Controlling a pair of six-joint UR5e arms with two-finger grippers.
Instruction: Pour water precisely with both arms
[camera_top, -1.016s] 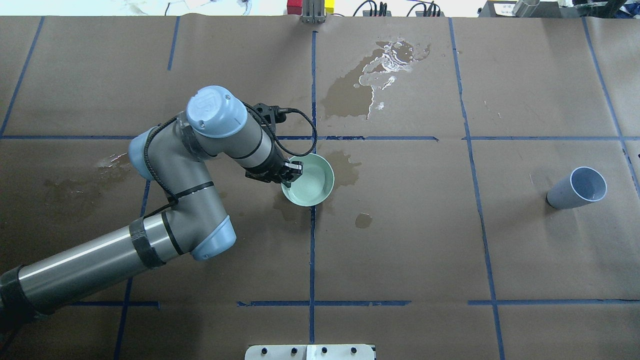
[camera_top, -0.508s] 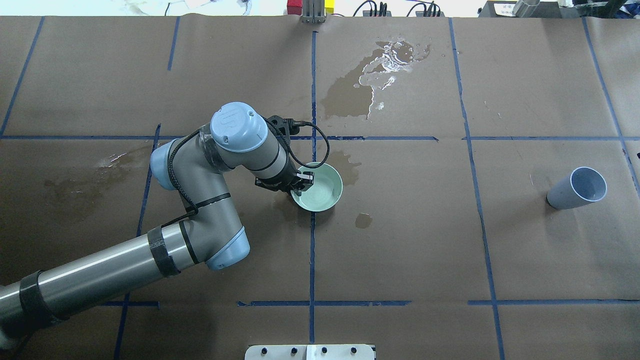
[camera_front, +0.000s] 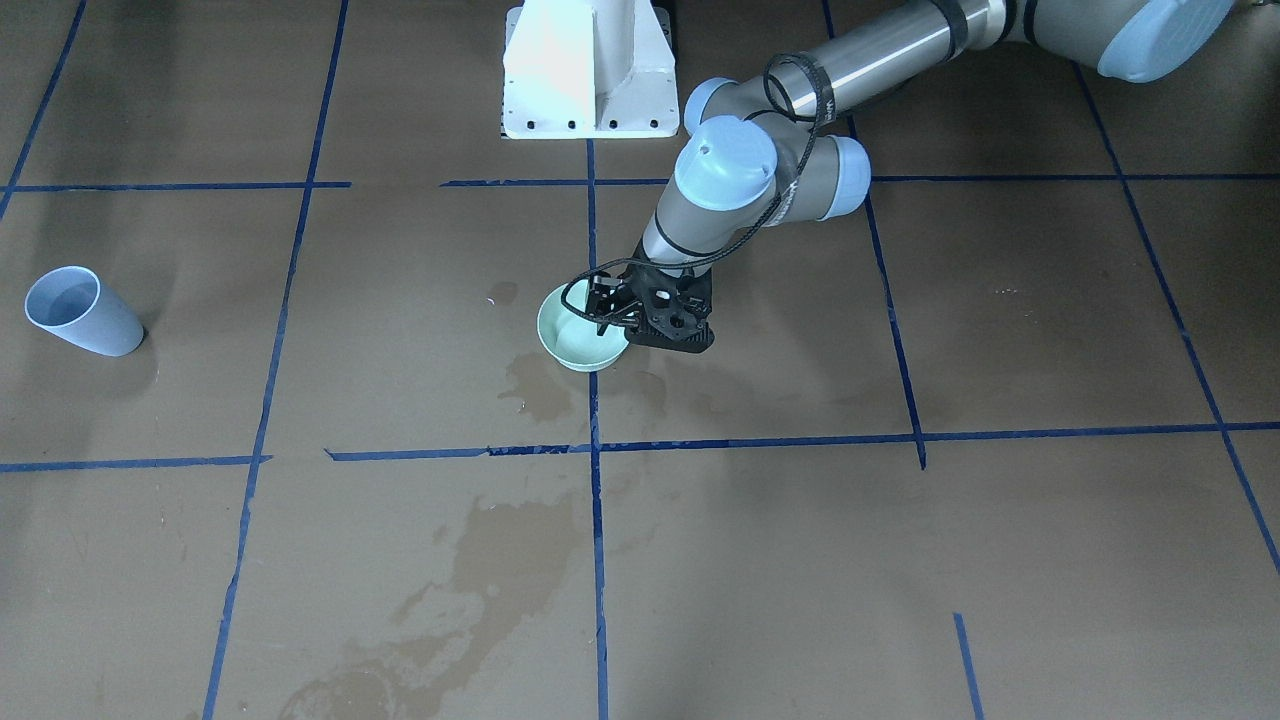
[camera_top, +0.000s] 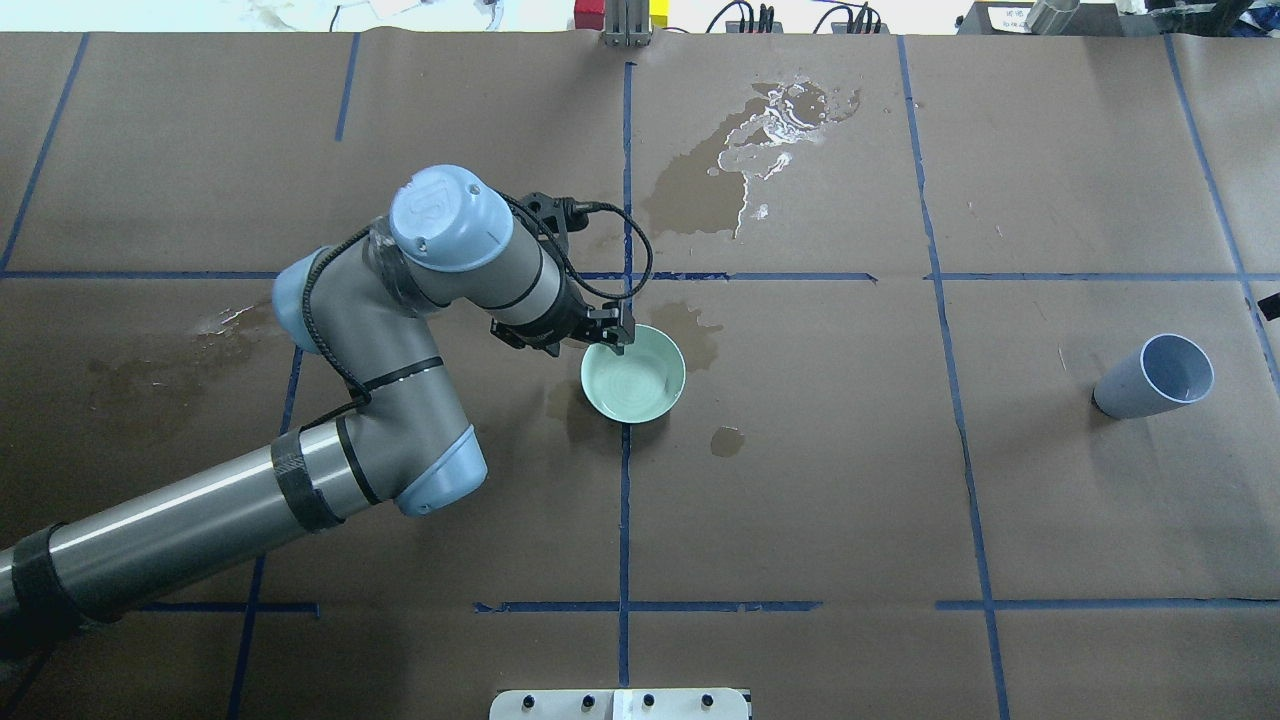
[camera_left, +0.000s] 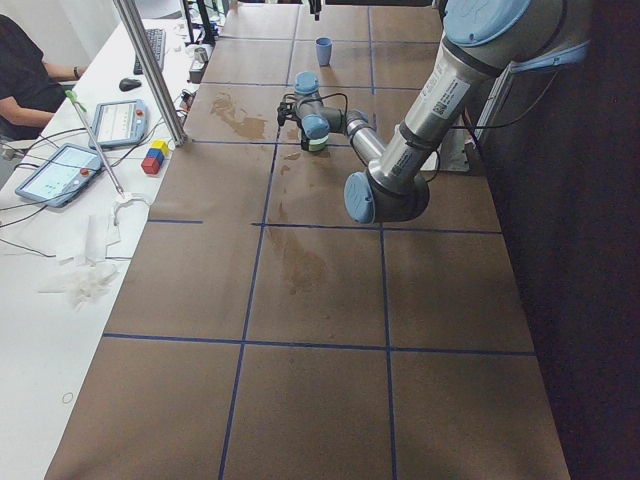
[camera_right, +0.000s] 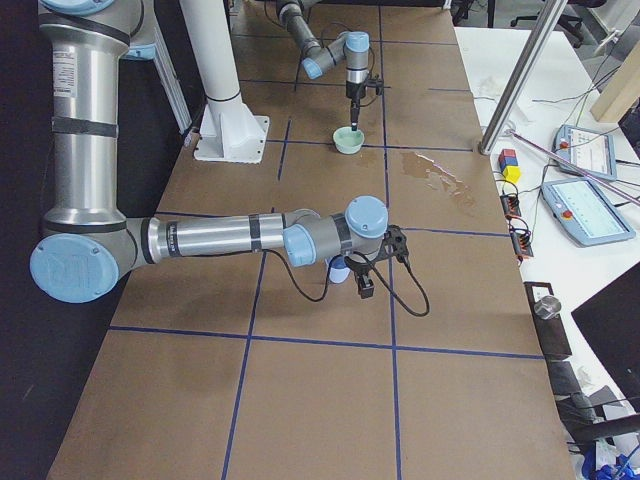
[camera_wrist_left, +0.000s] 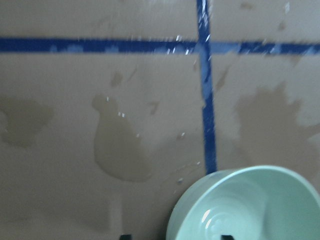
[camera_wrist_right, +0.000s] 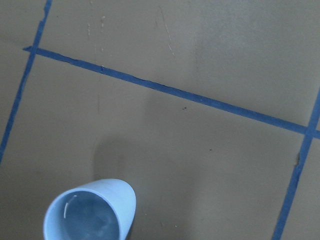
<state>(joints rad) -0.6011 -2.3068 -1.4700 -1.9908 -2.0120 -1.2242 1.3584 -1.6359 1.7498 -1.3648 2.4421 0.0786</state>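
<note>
**Left gripper (camera_top: 612, 338) shifted**

Left gripper, jaws parted, now stands at the far-left rim of the green bowl (camera_top: 642, 388), shifted slightly right at tabletop centre. Water (camera_wrist_right: 82, 220) lies in the blue cup (camera_top: 1128, 392) by the right edge. Right gripper (camera_right: 362, 288): state unclear.

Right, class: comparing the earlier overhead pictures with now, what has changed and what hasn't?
The left gripper shifted the green bowl slightly right, then drew back to its far-left rim, fingers apart, apparently letting go. The bowl has since stayed put; the blue cup and wet stains never moved.
</note>
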